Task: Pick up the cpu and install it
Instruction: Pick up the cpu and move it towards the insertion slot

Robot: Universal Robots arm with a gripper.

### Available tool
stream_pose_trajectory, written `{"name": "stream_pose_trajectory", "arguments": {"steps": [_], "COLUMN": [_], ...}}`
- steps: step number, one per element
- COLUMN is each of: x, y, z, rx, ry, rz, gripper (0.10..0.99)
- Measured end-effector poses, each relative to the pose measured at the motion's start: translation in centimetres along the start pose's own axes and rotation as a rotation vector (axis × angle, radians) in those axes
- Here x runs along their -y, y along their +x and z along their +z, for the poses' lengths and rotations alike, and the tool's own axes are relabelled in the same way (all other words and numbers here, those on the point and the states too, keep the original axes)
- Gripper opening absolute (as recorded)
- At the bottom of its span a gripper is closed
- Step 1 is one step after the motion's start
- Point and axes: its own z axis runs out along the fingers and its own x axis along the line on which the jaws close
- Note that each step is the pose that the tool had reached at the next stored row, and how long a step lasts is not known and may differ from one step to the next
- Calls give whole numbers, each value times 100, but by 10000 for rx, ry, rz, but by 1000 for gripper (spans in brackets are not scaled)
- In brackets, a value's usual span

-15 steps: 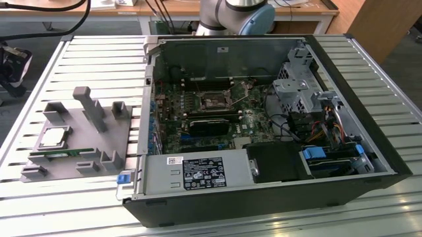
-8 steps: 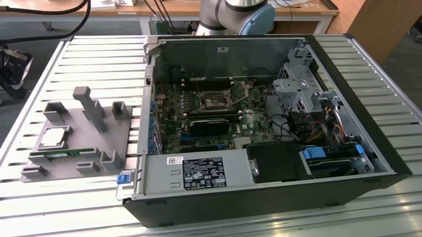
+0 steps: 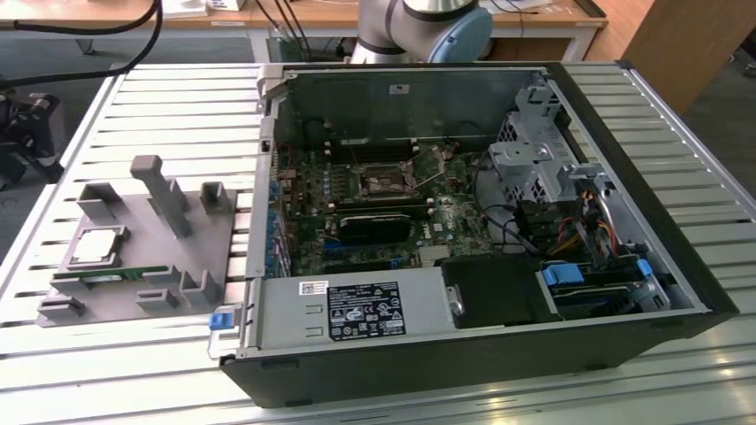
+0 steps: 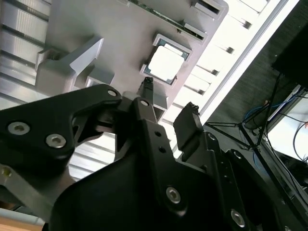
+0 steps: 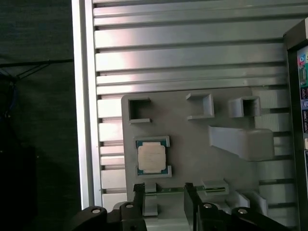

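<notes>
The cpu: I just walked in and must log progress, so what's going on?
The arm's tool hangs open over the edge of the grey tray, near the cpu but not touching it. The cpu lies flat in its tray pocket, not yet picked up. The open case stands beside the tray.

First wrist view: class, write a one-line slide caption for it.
Open gripper poised near the cpu, which lies in its pocket on the grey fixture atop the slatted table.
</notes>
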Motion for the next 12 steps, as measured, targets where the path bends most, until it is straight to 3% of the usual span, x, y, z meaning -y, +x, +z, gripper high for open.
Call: {"name": "stream_pose_trajectory", "arguments": {"steps": [2, 4, 5, 12], "x": [1, 4, 5, 14], "y": [3, 12, 20, 78], "z": [33, 71, 89, 216], "rx": [1, 2, 1, 0], "ry": [12, 13, 14, -5], "rz": [0, -1, 0, -1], "gripper": [525, 525, 588, 588]}}
